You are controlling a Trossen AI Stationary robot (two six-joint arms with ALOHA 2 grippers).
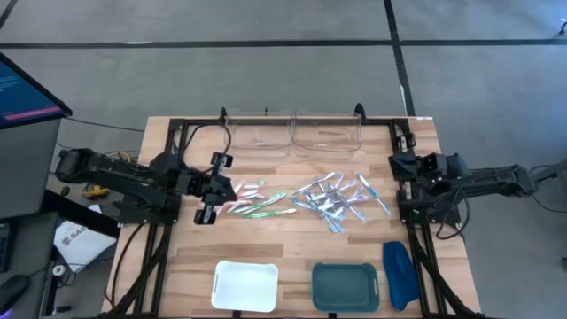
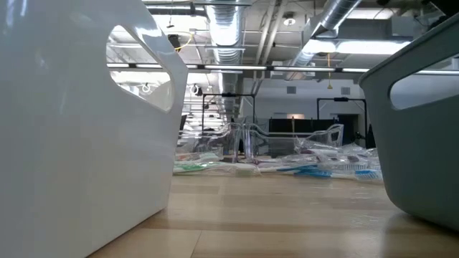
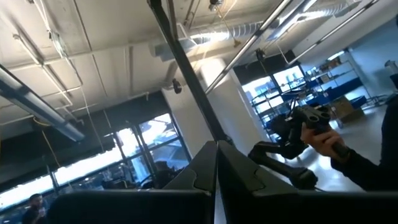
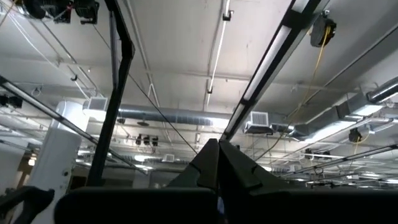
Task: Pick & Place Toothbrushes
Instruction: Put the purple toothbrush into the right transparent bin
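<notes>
Nothing placed yet, looks like: toothbrushes (image 1: 306, 199) all lie loose mid-surface between both arms, pink/green ones just beside the left gripper (image 1: 213, 188), blue/clear ones near the right gripper (image 1: 396, 167), both pinched closed w/ nothing held, white tray (image 1: 245, 284) & teal tray (image 1: 345, 286) unfilled.

1. Even overhead light falls on the bench (image 1: 292, 248), with soft, faint shadows.
2. Low view: the near white bin (image 2: 79, 122) and grey bin (image 2: 423, 122) are blurred (far too close).
3. Wrist views are dim, with bright windows (image 3: 143, 149) and ceiling strip lights (image 4: 217, 43).
</notes>
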